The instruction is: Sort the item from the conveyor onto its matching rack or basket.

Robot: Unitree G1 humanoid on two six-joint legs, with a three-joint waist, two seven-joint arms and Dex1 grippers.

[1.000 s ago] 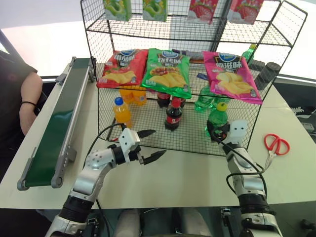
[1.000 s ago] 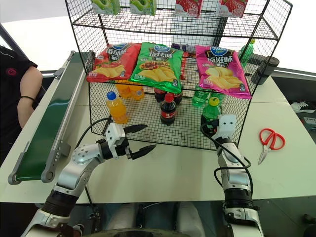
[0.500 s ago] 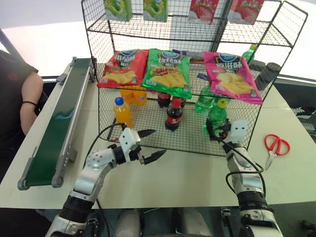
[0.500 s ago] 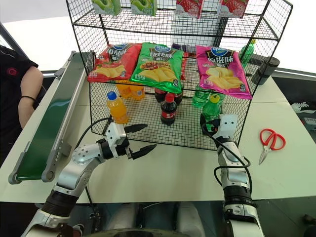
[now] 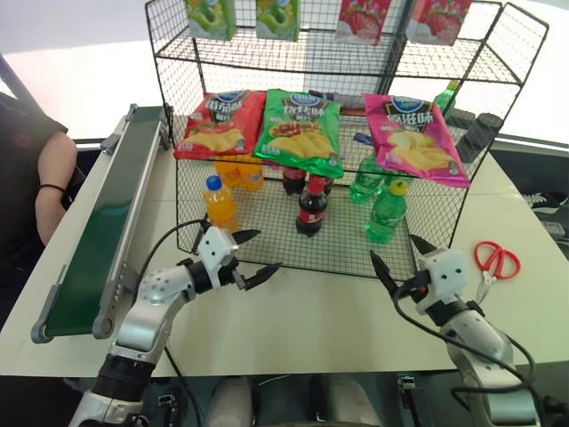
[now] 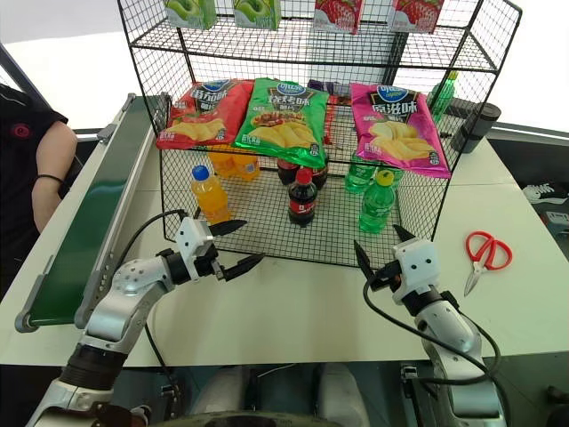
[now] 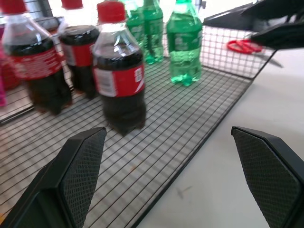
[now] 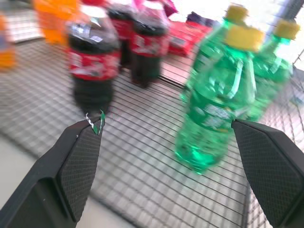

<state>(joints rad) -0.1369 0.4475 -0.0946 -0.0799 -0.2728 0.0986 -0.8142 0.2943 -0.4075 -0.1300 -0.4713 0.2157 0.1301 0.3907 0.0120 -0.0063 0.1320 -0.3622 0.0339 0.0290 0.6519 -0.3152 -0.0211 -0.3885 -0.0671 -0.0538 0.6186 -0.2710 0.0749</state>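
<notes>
Just in front of the black wire rack (image 5: 267, 227), the right gripper (image 5: 396, 261) hovers over the white table (image 5: 329, 307) with its two black fingers spread wide and nothing between them. Beyond it, the green soda bottle (image 5: 381, 213) with the yellow cap stands upright on the mesh floor of the lower cage, near the right front corner, apart from the gripper. Two more green bottles (image 8: 266, 80) stand close behind it. The left gripper (image 5: 251, 256) is also wide and empty, above the table before the left part of the cage. Inside the cage a cola bottle (image 5: 310, 206) stands near the middle and an orange drink bottle (image 5: 220, 201) at the left. Three chip bags (image 5: 300, 129) lie on top of the cage. Red scissors (image 5: 494, 261) lie on the table at the right. At the far left, the conveyor (image 5: 100, 227) has nothing on its green belt, and a person's arm (image 5: 52, 171) is beside it.
</notes>
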